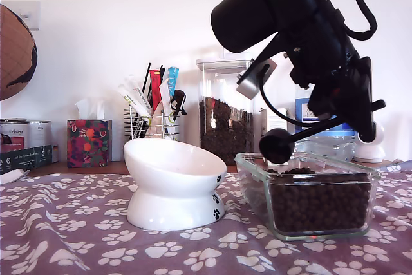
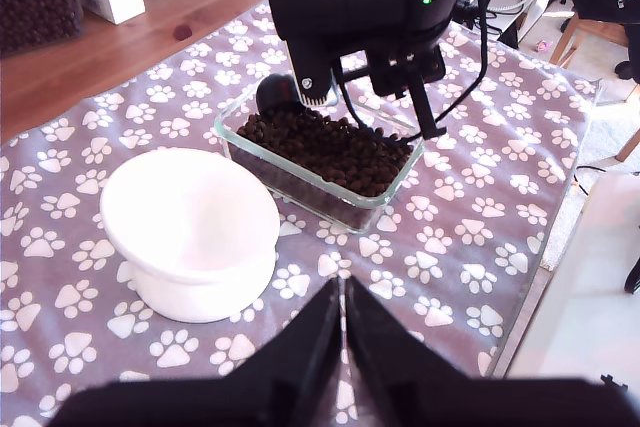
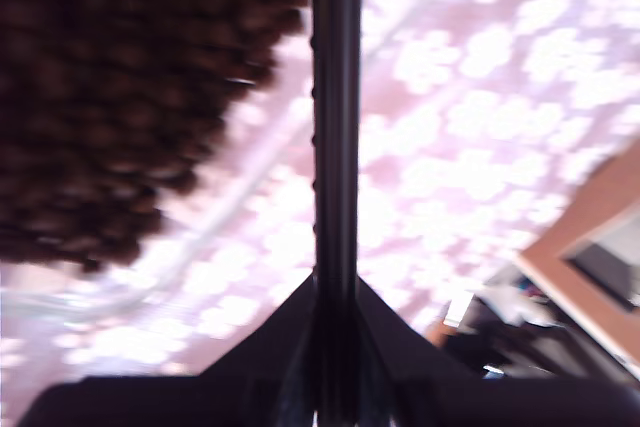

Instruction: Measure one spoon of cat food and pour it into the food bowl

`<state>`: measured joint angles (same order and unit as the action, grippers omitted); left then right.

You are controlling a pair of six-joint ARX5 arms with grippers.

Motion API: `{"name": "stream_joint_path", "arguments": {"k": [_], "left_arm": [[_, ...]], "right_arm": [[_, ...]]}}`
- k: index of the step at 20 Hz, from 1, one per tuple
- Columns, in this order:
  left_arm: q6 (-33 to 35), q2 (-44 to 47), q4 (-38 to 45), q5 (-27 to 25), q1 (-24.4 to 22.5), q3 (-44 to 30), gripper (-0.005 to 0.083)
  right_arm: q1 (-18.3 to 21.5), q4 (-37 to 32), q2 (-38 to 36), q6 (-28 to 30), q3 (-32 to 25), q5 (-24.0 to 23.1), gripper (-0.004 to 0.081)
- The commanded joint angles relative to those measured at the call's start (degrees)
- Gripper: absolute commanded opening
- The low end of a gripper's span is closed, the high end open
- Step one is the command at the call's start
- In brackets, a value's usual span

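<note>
The black spoon (image 1: 277, 145) hangs with its round cup just above the edge of a clear glass dish (image 1: 251, 159) nearest the bowl; the dish is full of brown cat food (image 1: 320, 204). My second gripper (image 3: 335, 287) is shut on the spoon's straight handle (image 3: 335, 97), and blurred kibble (image 3: 100, 97) lies below it. The white food bowl (image 1: 174, 178) stands empty at the exterior view's left of the dish. My first gripper (image 2: 343, 292) is shut on nothing, held above the cloth near the bowl (image 2: 190, 232), facing the dish (image 2: 405, 172) and spoon cup (image 2: 278, 95).
A purple paw-print cloth (image 1: 64, 223) covers the table. Behind stand a tall clear jar of kibble (image 1: 225, 111), a wire holder of pens and tubes (image 1: 154, 111), a tissue box (image 1: 89, 143), a water bottle (image 1: 328, 136) and tins (image 1: 26, 136). The table edge (image 2: 530, 287) drops to the floor.
</note>
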<state>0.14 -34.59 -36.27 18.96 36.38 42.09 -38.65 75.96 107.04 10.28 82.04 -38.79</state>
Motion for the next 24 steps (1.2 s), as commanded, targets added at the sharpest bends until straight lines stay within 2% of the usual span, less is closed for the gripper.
{"name": "stream_joint_path", "arguments": {"k": [1, 7, 18, 24], "left_arm": [[-0.13, 0.31, -0.24, 0.09, 0.13, -0.7, -0.0022], [-0.13, 2.95, -0.61, 0.04, 0.13, -0.7, -0.0022], [-0.33, 4.72, -1.77, 0.04, 0.13, -0.7, -0.0022], [-0.31, 4.72, -3.04, 0.04, 0.13, -0.7, -0.0022]], "right_arm": [[-0.13, 0.28, 3.43, 0.26, -0.2, -2.47, -0.0013], [-1.92, 0.39, 6.32, 0.68, -0.2, -8.44, -0.0013], [-5.84, 1.68, 6.71, 2.93, -0.2, -6.34, -0.0013], [-5.97, 2.62, 6.71, 3.69, -0.2, -6.75, -0.0013]]}}
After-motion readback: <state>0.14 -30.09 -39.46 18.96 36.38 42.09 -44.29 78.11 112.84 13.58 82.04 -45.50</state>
